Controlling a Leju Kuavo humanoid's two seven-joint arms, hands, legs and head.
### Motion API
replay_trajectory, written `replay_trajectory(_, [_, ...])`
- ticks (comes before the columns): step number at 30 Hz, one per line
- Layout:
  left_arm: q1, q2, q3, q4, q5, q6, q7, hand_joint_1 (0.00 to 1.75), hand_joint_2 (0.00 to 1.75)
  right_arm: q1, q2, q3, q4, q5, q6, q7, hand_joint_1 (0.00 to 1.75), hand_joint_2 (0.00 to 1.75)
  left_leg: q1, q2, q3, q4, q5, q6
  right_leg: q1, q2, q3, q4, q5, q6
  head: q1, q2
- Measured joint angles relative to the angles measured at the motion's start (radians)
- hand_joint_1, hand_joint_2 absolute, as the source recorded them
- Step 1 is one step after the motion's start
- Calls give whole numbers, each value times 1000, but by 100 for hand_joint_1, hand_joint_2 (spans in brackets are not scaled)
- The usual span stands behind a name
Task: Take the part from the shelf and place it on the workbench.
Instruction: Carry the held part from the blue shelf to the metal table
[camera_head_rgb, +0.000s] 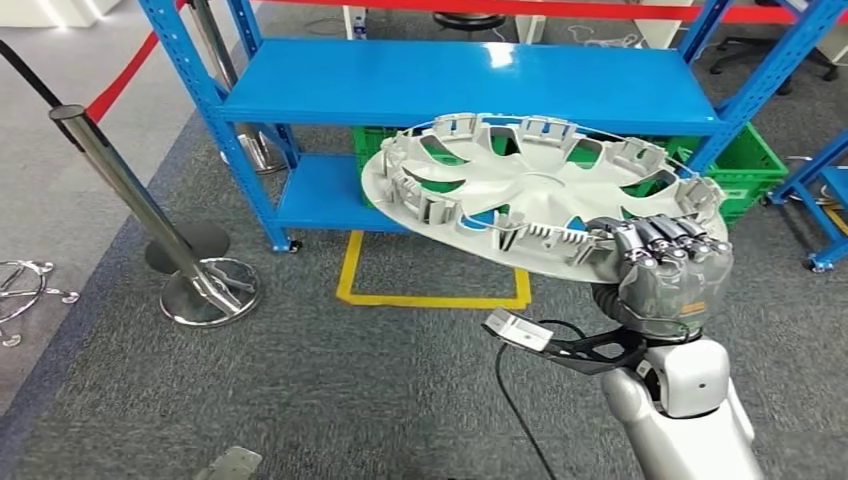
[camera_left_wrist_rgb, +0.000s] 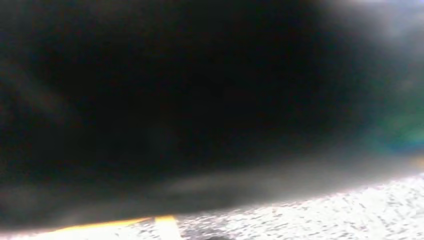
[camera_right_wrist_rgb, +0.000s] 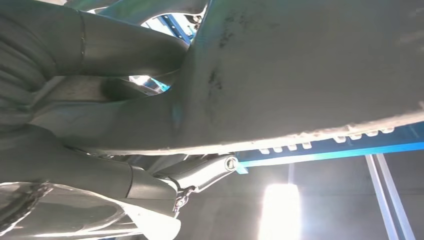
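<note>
Grey plastic wheel cover (camera_head_rgb: 540, 190), round and wide, held in the air in front of the blue shelf (camera_head_rgb: 470, 85), clear of its boards and above the carpet. Gripped at its near right rim by the right hand (camera_head_rgb: 665, 262), dark fingers (camera_head_rgb: 668, 236) curled over the edge from above, thumb (camera_right_wrist_rgb: 125, 50) pressed to the underside in the right wrist view. Inner ribbed face turned up, disc tilted, far and left of the hand, so nearly all of its width hangs out beyond the grip. No long axis to speak of: a round dish, carried from one edge point only.

Left hand: cannot tell whether spread or closed; left wrist view dark and blurred, with just a strip of carpet and yellow floor tape (camera_left_wrist_rgb: 165, 225).

Judged step: part already off the shelf, carry to the tabletop still to do; no tabletop in sight here, so probably a turn of the body first. Key relation for that: cover reaching left and away from the right hand, toward the shelf post (camera_head_rgb: 215, 100) and near the metal stanchion (camera_head_rgb: 150, 205) on the left. Risk, as a guess: rim swinging into the frame, or the one-sided hold slipping under the overhang.

Green crate (camera_head_rgb: 750, 165) low behind the shelf, on the right.
</note>
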Motion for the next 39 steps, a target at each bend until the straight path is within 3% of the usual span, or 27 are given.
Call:
replay_trajectory(1, [0,0,-2,0,0,-1,0,0,0,0,0,0,1,0,0,1,175,175,-1,0,-18,1,13,0,0,0,5,39,0,1,0,0])
replay_trajectory(2, [0,0,-3,0,-1,-2,0,0,0,0,0,1,2,0,0,2,175,175,-3,0,-36,2,27,-2,0,1,25,45,21,0,0,0])
replay_trajectory(3, [0,0,-5,1,-1,-3,0,0,0,0,0,1,3,0,0,2,175,175,-3,0,-52,3,39,-4,0,1,62,15,52,-2,0,0])
replay_trajectory(4, [0,0,-6,1,-1,-3,0,0,0,0,0,1,4,0,0,3,175,175,-3,0,-66,5,51,-7,0,1,116,-47,72,-5,0,0])
replay_trajectory(6, [0,1,-6,1,-2,-4,0,0,0,-4,0,2,4,0,0,4,175,175,-6,-1,-85,8,73,-16,3,1,231,-203,62,-11,0,0])
replay_trajectory(8, [1,1,-6,1,-2,-5,0,0,0,-6,0,4,5,0,0,5,175,175,-6,-1,-93,3,99,-27,9,2,275,-283,42,-18,0,0])
replay_trajectory(10, [3,4,-6,2,-2,-5,0,0,0,-7,0,4,6,0,0,5,175,175,-4,-3,-101,-1,108,-39,8,1,254,-288,59,-33,1,0])
replay_trajectory(12, [7,5,-7,4,-2,-5,0,0,0,-9,0,5,7,0,0,5,175,175,0,-5,-118,48,37,-51,5,-3,231,-290,85,-53,-1,0])
replay_trajectory(14, [8,5,-7,4,-3,-6,0,0,0,-10,0,5,8,0,0,5,175,175,4,-5,-143,173,-77,-61,7,-5,202,-287,115,-62,-4,0])
replay_trajectory(15, [8,5,-7,4,-3,-6,0,0,0,-10,0,5,10,0,0,5,175,175,5,-5,-150,239,-111,-64,8,-5,184,-284,128,-62,-4,0])
replay_trajectory(16, [8,5,-7,4,-3,-6,0,0,0,-10,0,5,11,0,0,5,175,175,5,-5,-148,286,-118,-66,8,-5,164,-279,141,-61,-4,0])
replay_trajectory(17, [8,5,-7,4,-3,-6,0,0,0,-9,0,5,12,0,0,5,175,175,5,-5,-133,302,-103,-66,9,-5,143,-273,152,-60,-5,0])
replay_trajectory(19, [6,6,-7,4,-3,-6,0,0,0,-9,0,5,13,0,0,7,175,175,5,-5,-53,233,-56,-59,9,-4,103,-260,174,-56,-5,0])
replay_trajectory(21, [2,6,-7,4,-4,-6,0,0,0,-9,0,5,13,0,0,7,175,175,1,-5,60,85,-65,-48,12,-4,76,-250,195,-49,-4,0])
replay_trajectory(22, [0,7,-7,5,-4,-6,0,0,0,-9,0,5,13,0,0,8,175,175,-1,-6,95,30,-78,-42,13,-4,70,-250,206,-45,-4,0])
replay_trajectory(23, [-1,7,-8,5,-4,-6,-1,0,0,-10,0,5,13,0,0,8,175,175,-5,-6,111,-2,-87,-37,13,-5,66,-253,219,-39,-5,0])
replay_trajectory(25, [0,7,-8,5,-4,-6,-1,0,0,-9,0,6,13,0,0,8,175,175,-6,-3,98,-14,-68,-25,9,-4,60,-261,235,-26,-6,0])
replay_trajectory(27, [0,7,-8,5,-3,-6,-1,0,0,-9,-1,8,13,0,0,8,175,175,-3,2,74,-20,-40,-9,8,-1,40,-227,182,-16,-3,0])
replay_trajectory(29, [0,7,-8,6,-3,-6,-1,0,0,-9,-2,10,14,0,0,8,175,175,-2,4,39,-21,-10,0,6,1,8,-113,73,-9,1,0])
replay_trajectory(30, [0,7,-8,6,-3,-7,-1,0,0,-9,-2,11,14,0,0,8,175,175,-3,4,20,-20,6,1,6,1,-5,-43,34,-6,1,0])
replay_trajectory(31, [0,7,-8,6,-3,-7,-1,0,0,-8,-2,12,15,0,0,9,175,175,-3,4,-1,-18,22,0,6,1,-7,13,20,-4,1,0])
replay_trajectory(32, [0,6,-8,6,-4,-7,-1,0,0,-8,-2,12,16,0,0,9,175,175,-3,5,-22,-16,37,-2,6,1,4,39,32,-2,1,0])
replay_trajectory(33, [0,6,-9,6,-4,-8,-1,0,0,-8,-2,12,17,0,0,10,175,175,-3,5,-42,-14,50,-4,5,1,32,31,60,-2,1,0])
replay_trajectory(34, [0,5,-9,6,-4,-8,-1,0,0,-9,-2,13,18,0,0,11,175,175,-3,5,-60,-11,62,-8,5,1,78,-11,87,-2,1,0])
replay_trajectory(35, [0,4,-9,6,-4,-8,-1,0,0,-11,-2,13,19,0,0,12,175,175,-3,5,-76,-7,73,-13,5,0,139,-82,91,-3,1,0])
replay_trajectory(37, [0,3,-11,6,-4,-8,-1,0,0,-14,-2,14,19,0,0,14,175,175,-5,4,-96,1,92,-24,8,1,241,-227,57,-13,0,0])
replay_trajectory(39, [1,3,-12,7,-4,-8,-2,0,0,-15,-3,15,20,0,0,16,175,175,-5,4,-102,2,114,-36,13,3,264,-282,36,-30,2,0])
